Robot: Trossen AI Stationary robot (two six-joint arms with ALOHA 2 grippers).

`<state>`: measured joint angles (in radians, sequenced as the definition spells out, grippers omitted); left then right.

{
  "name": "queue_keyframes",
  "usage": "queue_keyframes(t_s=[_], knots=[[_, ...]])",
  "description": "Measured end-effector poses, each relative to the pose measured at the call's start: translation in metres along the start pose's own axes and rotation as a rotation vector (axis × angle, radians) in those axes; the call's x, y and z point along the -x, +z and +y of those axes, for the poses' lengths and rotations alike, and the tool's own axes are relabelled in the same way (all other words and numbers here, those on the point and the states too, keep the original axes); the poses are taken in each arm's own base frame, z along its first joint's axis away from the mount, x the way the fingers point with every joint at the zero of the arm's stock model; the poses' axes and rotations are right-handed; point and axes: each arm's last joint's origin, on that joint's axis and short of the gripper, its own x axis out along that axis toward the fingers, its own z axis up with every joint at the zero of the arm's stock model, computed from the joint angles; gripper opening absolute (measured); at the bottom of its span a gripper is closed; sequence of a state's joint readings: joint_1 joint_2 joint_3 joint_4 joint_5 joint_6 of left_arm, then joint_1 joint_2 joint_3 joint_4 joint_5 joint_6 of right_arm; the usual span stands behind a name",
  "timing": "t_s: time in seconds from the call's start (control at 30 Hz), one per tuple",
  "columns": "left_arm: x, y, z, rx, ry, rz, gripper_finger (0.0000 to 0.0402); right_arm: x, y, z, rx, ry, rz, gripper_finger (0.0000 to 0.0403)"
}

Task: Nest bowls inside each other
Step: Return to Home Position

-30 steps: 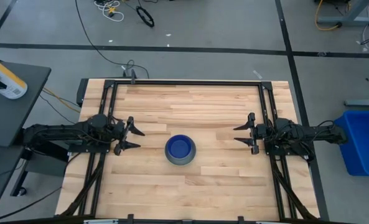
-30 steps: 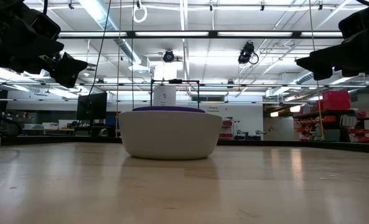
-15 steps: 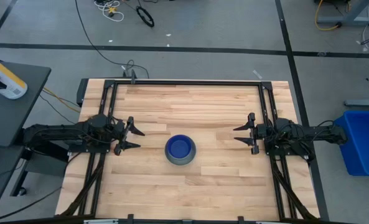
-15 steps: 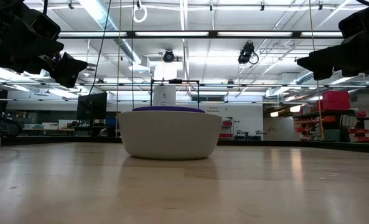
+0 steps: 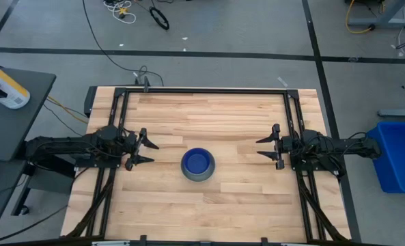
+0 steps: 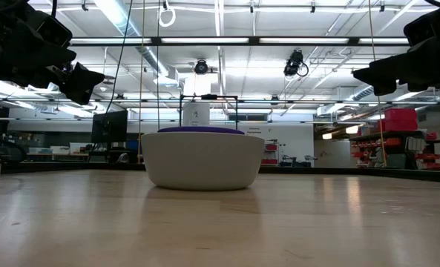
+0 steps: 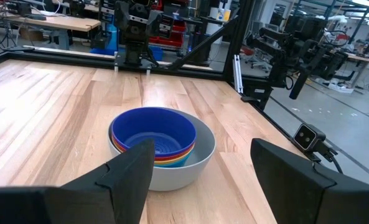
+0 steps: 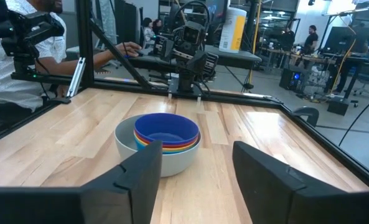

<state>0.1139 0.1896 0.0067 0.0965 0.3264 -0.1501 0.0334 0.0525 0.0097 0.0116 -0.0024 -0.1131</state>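
Note:
The bowls stand nested in one stack (image 5: 198, 165) at the middle of the wooden table. The pale grey bowl (image 7: 196, 158) is outermost, its base on the table. Inside it show the rims of a light blue, a yellow and a red bowl, and the dark blue bowl (image 8: 167, 129) sits on top. My left gripper (image 5: 147, 152) hangs open above the table's left side, level and pointing at the stack. My right gripper (image 5: 260, 147) hangs open above the right side, facing it. Each is a good way from the stack, with nothing between its fingers (image 7: 131, 177) (image 8: 259, 174).
Black frame rails (image 5: 120, 109) run along the table's left, far and right edges. Off the table, a white and yellow bottle (image 5: 4, 85) stands on a grey side stand at the left, and a blue bin (image 5: 397, 154) stands at the right. A person (image 8: 28, 56) sits beyond the table's left side.

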Motion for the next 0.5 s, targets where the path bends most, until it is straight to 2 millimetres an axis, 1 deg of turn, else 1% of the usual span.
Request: queue_keyframes(t_s=[0.5], knots=[[0.0000, -0.0001, 0.0000, 0.000, 0.000, 0.000, 0.0275, 0.0000, 0.0000, 0.0000, 0.000, 0.000, 0.000, 0.0228]])
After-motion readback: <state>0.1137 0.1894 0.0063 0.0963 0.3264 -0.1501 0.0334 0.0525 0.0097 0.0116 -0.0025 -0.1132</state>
